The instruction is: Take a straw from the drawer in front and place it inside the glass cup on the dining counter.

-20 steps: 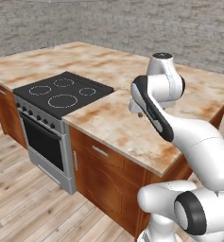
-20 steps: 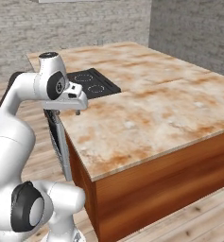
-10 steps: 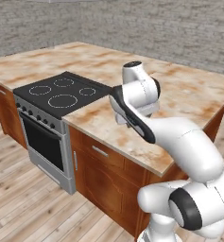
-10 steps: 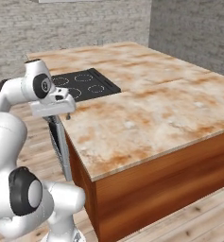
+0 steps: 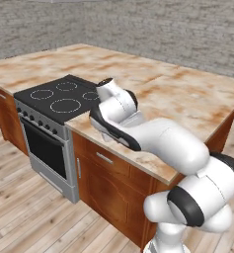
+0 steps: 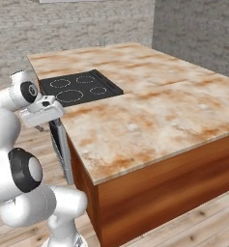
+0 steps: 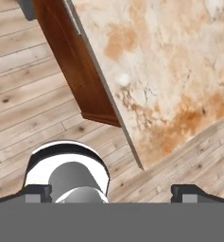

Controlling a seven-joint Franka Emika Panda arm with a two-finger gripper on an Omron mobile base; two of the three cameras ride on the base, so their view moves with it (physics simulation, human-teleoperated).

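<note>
My gripper (image 7: 114,193) is open, its two dark fingertips (image 7: 38,192) wide apart with nothing between them. It looks down over the front edge of the dining counter (image 7: 179,71), above the wooden floor. In the right base view the hand (image 6: 42,112) hangs just off the counter's (image 6: 150,111) front left edge. The drawer (image 5: 106,159) under the counter top is shut, its small silver handle facing out. The straw is out of view. A faint pale round patch (image 6: 131,127) on the counter near the front edge may be the glass cup; I cannot tell for sure.
A black cooktop (image 5: 59,96) over a steel oven (image 5: 47,148) sits left of the drawer. A cabinet door with a vertical handle stands below the drawer. Light wooden floor (image 5: 34,217) lies in front of the island. Grey stone walls stand behind.
The arm has swung left and down, from above the counter to its front edge by the cooktop. The jaws stayed open.
</note>
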